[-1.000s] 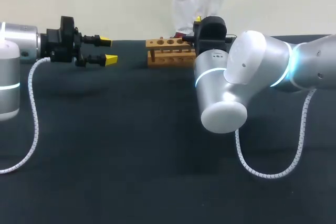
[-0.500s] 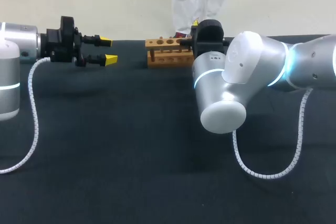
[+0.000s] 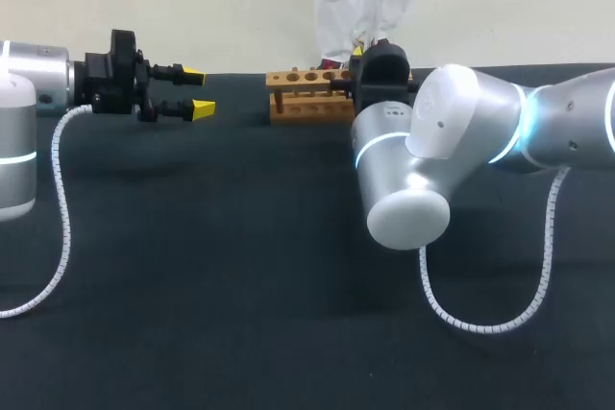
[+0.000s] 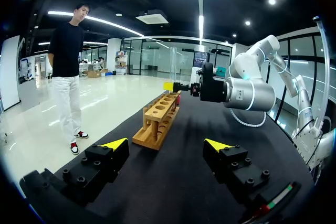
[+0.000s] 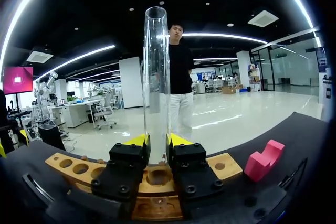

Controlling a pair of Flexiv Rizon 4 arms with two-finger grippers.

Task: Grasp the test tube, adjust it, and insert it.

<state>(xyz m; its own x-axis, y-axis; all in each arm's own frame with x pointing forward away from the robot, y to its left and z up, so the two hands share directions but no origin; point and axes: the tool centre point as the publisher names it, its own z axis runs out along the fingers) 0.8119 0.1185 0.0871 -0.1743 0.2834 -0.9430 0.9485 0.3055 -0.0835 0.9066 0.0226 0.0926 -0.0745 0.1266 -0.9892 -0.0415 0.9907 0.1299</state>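
While the right gripper (image 5: pixel 157 148) hangs over the wooden rack (image 5: pixel 231 174), its two fingers are clamped from both sides on the lower part of the test tube (image 5: pixel 156 72). Tube: clear glass, upright, open mouth uppermost, most of its length standing free above the yellow tips. One of the rack's holes lies directly under the fingers; the tube's bottom end is hidden between them, so I cannot tell whether it has entered that hole. Rack: a row of round holes along its top board, set at the far edge of the dark worktop (image 3: pixel 240 266). In the right wrist view a pink block (image 5: pixel 262 162) lies on the worktop just beside the rack's end. The right arm (image 3: pixel 461 141) comes in from the right side and bends back toward the rack, its wrist hiding the rack's right end in the head view. The left gripper (image 3: pixel 197 91) is held above the worktop on the left, fingers apart with nothing between them, pointing toward the rack and well apart from it. A white coiled cable (image 3: pixel 60 228) trails from the left arm (image 3: pixel 29 84) onto the worktop.
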